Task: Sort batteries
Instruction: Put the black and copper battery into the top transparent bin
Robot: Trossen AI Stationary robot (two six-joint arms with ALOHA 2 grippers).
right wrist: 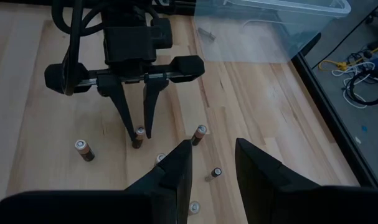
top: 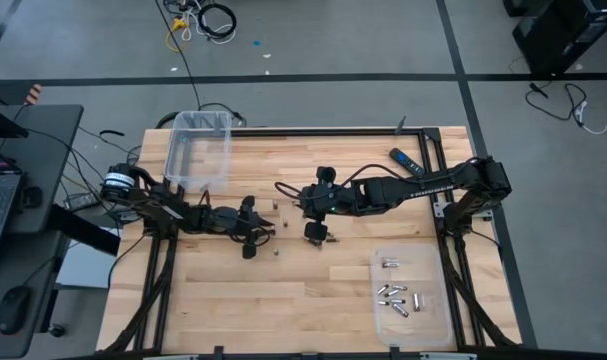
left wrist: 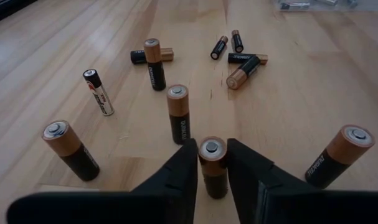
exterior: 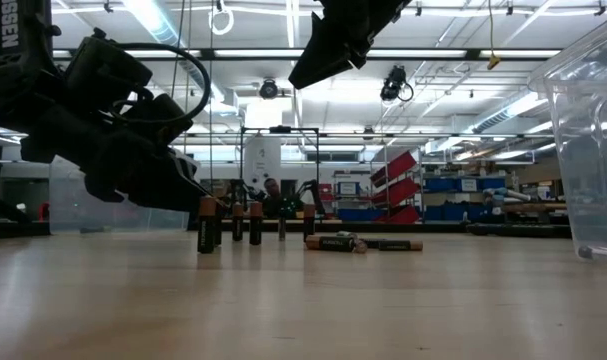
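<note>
Left wrist view had the left hand (left wrist: 212, 171) w/ both fingers set round one upright battery (left wrist: 213, 167), copper top up; fingers looked to touch its sides, so prob. gripping it. Other batteries (left wrist: 178, 114) stood or lay just beyond on the counter (left wrist: 64, 68). Right hand (right wrist: 212, 163) hovered open above the same cluster, holding nothing. Step in hand, as I judged it: pick-up of a single cell. Next move called for a straight lift clear of the neighbours, then carry to a bin: clear tub (top: 199, 150) far left, or tray (top: 413, 300) near right w/ silvery cells (top: 394, 296).
</note>
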